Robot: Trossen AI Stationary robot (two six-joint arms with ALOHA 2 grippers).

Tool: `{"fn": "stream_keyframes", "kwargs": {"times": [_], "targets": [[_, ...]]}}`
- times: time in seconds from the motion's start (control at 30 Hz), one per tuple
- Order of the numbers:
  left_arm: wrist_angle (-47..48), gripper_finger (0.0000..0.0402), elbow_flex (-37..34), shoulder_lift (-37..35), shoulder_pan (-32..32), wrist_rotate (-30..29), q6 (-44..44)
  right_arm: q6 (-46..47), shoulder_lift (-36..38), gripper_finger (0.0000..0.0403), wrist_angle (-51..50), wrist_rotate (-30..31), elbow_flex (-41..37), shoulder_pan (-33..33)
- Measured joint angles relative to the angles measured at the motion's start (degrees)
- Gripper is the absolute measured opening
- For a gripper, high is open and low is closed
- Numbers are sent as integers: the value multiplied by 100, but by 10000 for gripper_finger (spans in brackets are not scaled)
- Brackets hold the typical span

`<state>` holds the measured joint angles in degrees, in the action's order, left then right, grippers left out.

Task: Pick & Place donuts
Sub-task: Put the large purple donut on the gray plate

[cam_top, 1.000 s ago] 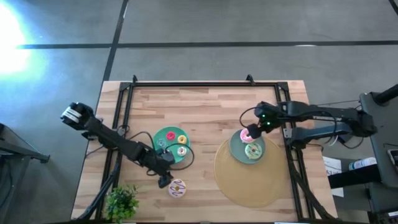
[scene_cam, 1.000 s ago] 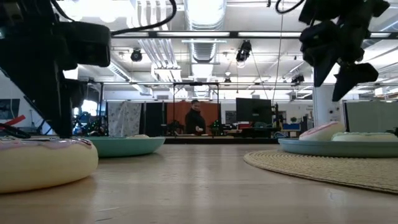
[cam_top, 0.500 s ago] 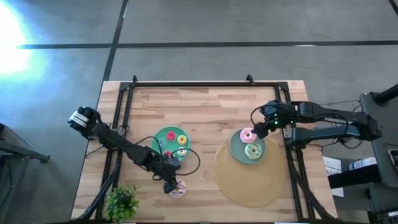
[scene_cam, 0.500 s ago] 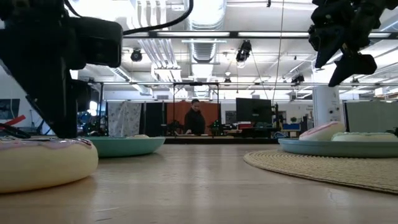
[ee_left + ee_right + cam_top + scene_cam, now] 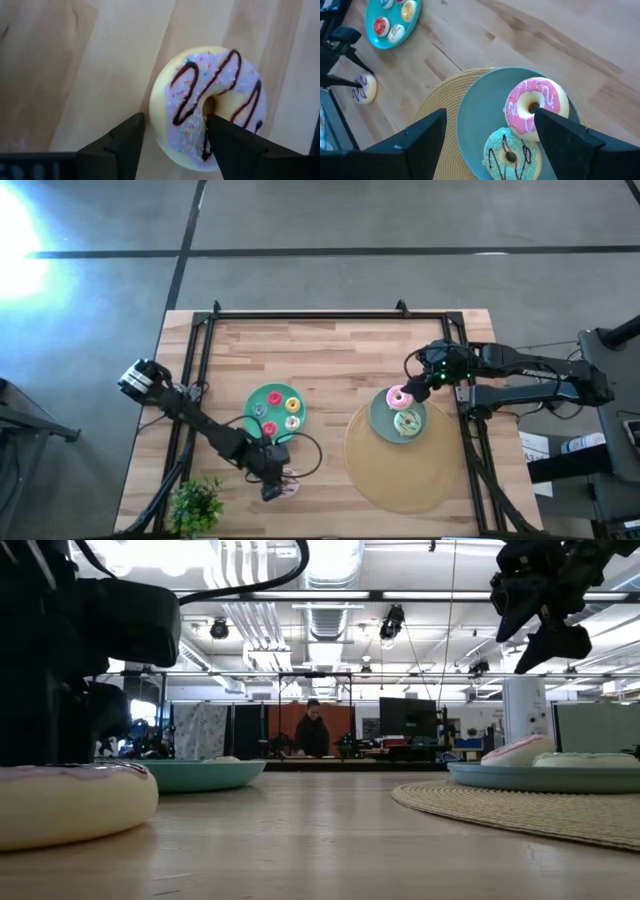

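Jaws spread on left gripper, straddling one side of the streaked donut, at 7 o'clock on table; contact apparently absent. Off-centre closure risks squeezing it sideways. Right gripper spread, above pink donut.

The overhead cam looks straight down on the whole table and both my arms, while the low one sits right at tabletop level staring across into the room. My left wrist cam is super close over the white donut, which also fills the low view's near corner. My right wrist cam hangs higher, catching the grey-blue plate the overhead shows too.
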<state>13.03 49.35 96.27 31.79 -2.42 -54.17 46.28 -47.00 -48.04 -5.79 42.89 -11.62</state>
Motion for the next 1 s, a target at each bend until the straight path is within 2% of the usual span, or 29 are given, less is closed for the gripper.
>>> {"fn": "stream_keyframes", "kwargs": {"times": [0.1, 0.17, 0.43, 0.5, 0.6, 0.73, 0.87, 1.0], "targets": [[3, 185, 64, 41, -21, -113, 19, 2, 0, 295, 47, 0, 0, 0], [6, 162, 99, 66, -49, -151, 26, 2, 4, 295, 46, 0, 0, -2], [-258, 16, 100, 21, -266, -280, 46, 2, 12, 295, 44, 0, 0, -2], [-312, 9, 192, -49, -391, -270, 50, 2, 45, 295, 49, -2, -2, -2], [-397, 5, 552, -96, -704, -370, 502, 0, 186, 295, 230, 12, -4, -1], [-527, 2, 1141, 35, -1433, -503, 1327, 4, 538, 295, 594, 441, 31, -2], [-765, 2, 1834, 475, -2285, -478, 1851, 3, 877, 295, 665, 838, 128, -2], [-853, 1, 2881, 1268, -2835, -18, 2197, 0, 1133, 295, 662, 902, 153, -1]]}}
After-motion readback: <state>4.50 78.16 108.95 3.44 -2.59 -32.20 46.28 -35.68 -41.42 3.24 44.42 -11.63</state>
